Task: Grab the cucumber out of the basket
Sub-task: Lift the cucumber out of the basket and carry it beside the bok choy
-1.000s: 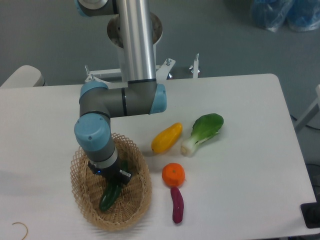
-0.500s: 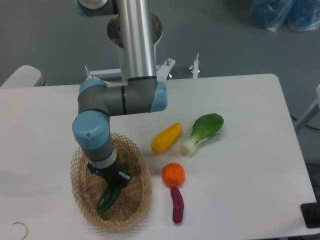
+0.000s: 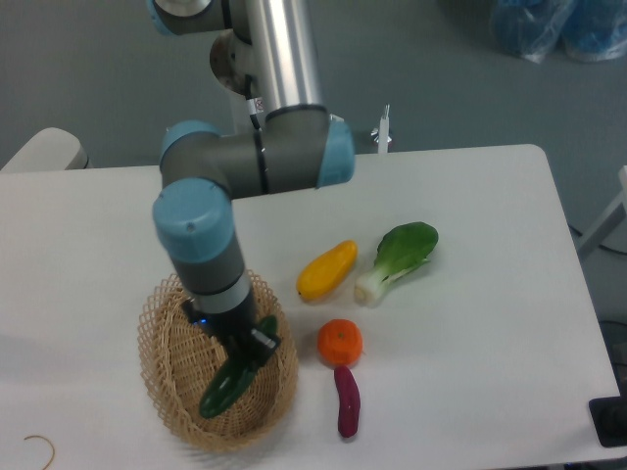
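While over basket (image 3: 162, 338), hand (image 3: 247, 354) around cucumber (image 3: 227, 383).

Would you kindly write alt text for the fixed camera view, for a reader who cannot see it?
A robot gripper holds a dark green cucumber tilted over a woven basket on a white table. To the right lie a yellow fruit, bok choy, an orange and a purple sweet potato.

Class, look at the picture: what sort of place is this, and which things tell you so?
Probably a robotics lab: an industrial arm's end effector works over a wicker basket on a plain white table, with toy-like produce laid out.
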`<state>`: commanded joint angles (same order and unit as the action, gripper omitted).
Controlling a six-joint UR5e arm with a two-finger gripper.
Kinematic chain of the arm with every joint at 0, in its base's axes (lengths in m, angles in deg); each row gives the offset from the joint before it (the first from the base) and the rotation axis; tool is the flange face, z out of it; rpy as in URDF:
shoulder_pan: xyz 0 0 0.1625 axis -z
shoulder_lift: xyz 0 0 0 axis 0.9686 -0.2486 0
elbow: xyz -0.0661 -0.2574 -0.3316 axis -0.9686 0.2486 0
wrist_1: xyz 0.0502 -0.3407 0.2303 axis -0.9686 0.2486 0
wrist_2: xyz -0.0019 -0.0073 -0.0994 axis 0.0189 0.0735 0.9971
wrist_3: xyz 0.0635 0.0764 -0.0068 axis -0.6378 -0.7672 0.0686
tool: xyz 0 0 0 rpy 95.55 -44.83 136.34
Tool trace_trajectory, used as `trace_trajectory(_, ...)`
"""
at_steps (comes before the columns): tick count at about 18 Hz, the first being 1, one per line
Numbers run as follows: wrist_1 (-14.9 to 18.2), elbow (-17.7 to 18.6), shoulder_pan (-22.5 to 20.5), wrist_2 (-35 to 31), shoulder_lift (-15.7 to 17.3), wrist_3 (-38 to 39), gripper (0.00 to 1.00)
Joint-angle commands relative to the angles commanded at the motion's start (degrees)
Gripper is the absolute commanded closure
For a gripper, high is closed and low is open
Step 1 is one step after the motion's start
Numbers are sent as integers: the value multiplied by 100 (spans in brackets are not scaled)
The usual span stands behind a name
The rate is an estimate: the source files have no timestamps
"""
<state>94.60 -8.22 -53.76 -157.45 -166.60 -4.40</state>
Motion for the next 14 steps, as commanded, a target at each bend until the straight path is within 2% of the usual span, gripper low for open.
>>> trace_trajectory(3,405,-185,-448,9,88,-720,70)
trace_trajectory(9,774,-238,-1415,185,263,-2179,70)
trace_trajectory(14,1135,-212,-2004,193,386,-3234,70)
